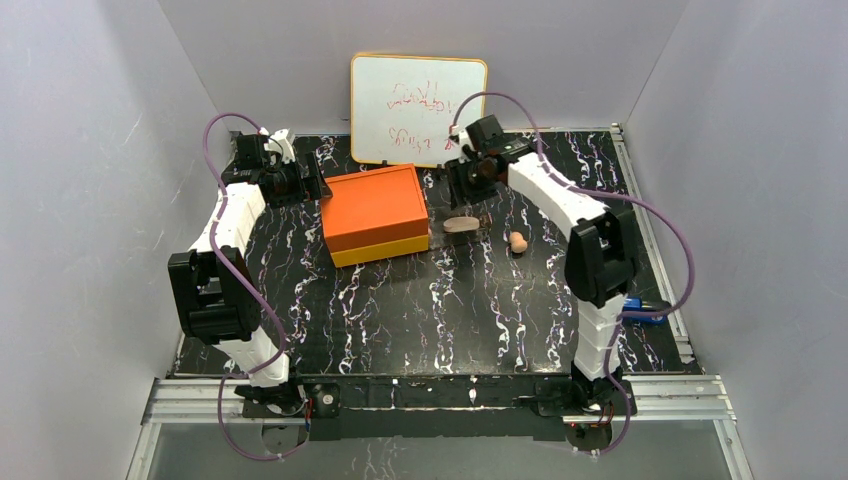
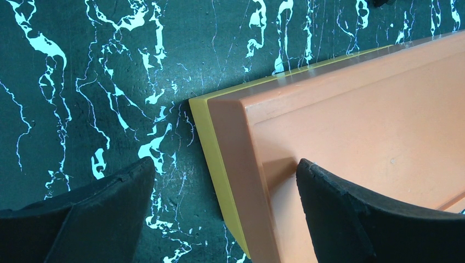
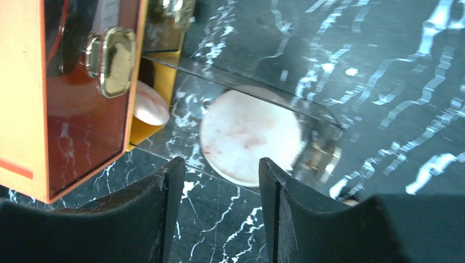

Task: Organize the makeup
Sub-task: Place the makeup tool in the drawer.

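The flat round peach disc (image 3: 249, 134) (image 1: 462, 224) lies inside a clear drawer (image 3: 181, 156) pulled out of the orange box (image 1: 372, 205). My right gripper (image 3: 219, 175) (image 1: 472, 180) hovers just above and behind the disc, open, with nothing between its fingers. A pale pink rounded shape (image 3: 151, 105) shows inside the box's lower yellow part. The tan egg-shaped sponge (image 1: 518, 242) rests on the table to the right of the drawer. My left gripper (image 2: 225, 164) (image 1: 290, 180) is open and straddles the box's left edge (image 2: 230, 164), one finger over the lid and one over the table.
A whiteboard (image 1: 418, 95) leans on the back wall behind the box. The upper drawer (image 3: 88, 109) is shut and has a gold knob (image 3: 112, 61). A blue object (image 1: 645, 305) lies at the table's right edge beside the right arm. Grey walls enclose the black marbled table (image 1: 430, 310).
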